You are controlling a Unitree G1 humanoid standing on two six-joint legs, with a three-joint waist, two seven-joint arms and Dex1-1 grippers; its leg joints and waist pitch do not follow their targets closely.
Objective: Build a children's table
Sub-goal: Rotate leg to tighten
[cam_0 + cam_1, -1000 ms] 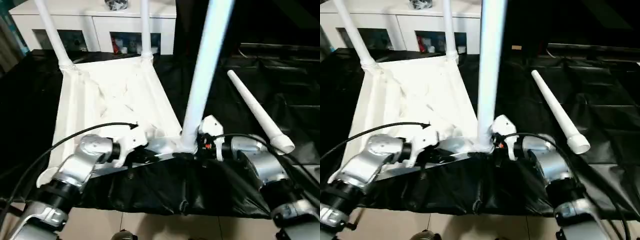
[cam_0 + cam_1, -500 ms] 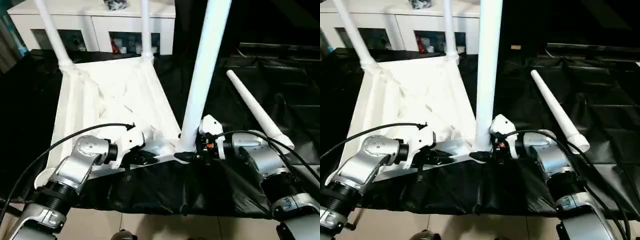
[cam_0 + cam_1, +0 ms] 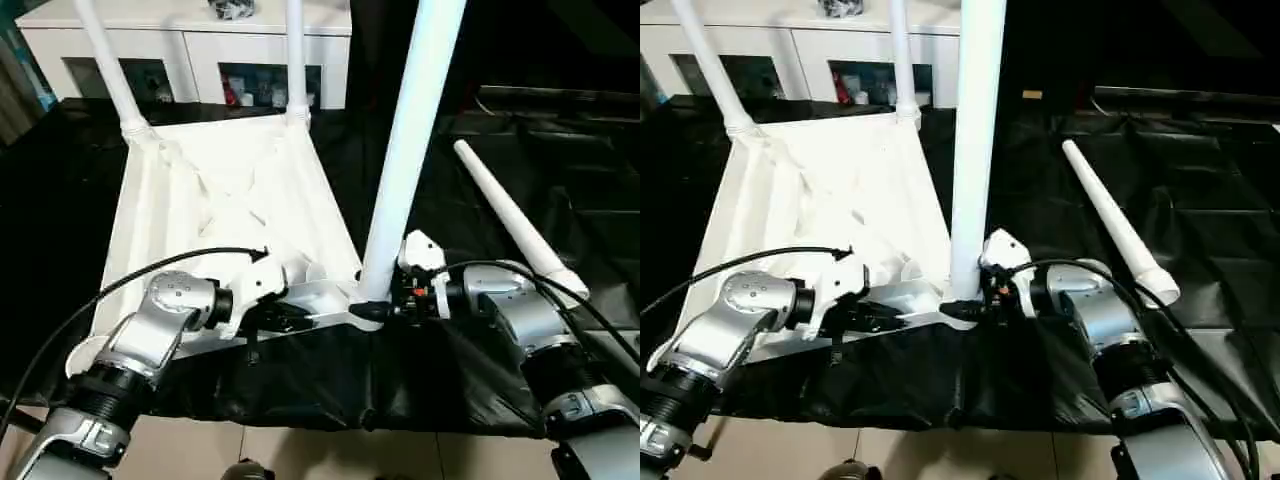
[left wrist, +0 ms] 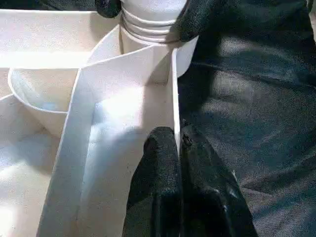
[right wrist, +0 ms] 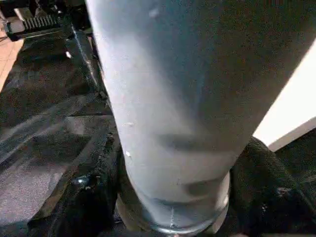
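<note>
The children's table (image 3: 225,205) lies upside down on the black cloth (image 3: 560,180), light, stiff, slick plastic (likely), best gripped at rims and leg bases. The left gripper (image 4: 178,153) is pinched shut on the near rim wall, while the right gripper (image 3: 383,311) straddles the near-right leg (image 3: 405,150) at its base, grip uncertain.

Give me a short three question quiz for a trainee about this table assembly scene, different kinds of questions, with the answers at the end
1. True or false: the small white plastic table top lies upside down on the black sheet, ribbed underside up.
2. How many round white tapered legs stand in corner sockets, and where is the remaining one?
3. Multiple choice: the left gripper is pinched on (A) the loose leg, (B) the table top's thin edge wall, (C) the black sheet.

Key:
1. True.
2. Three stand: two far legs and the near leg, with the right gripper at its base. The loose leg lies on the sheet, to the robot's right.
3. B.
</note>
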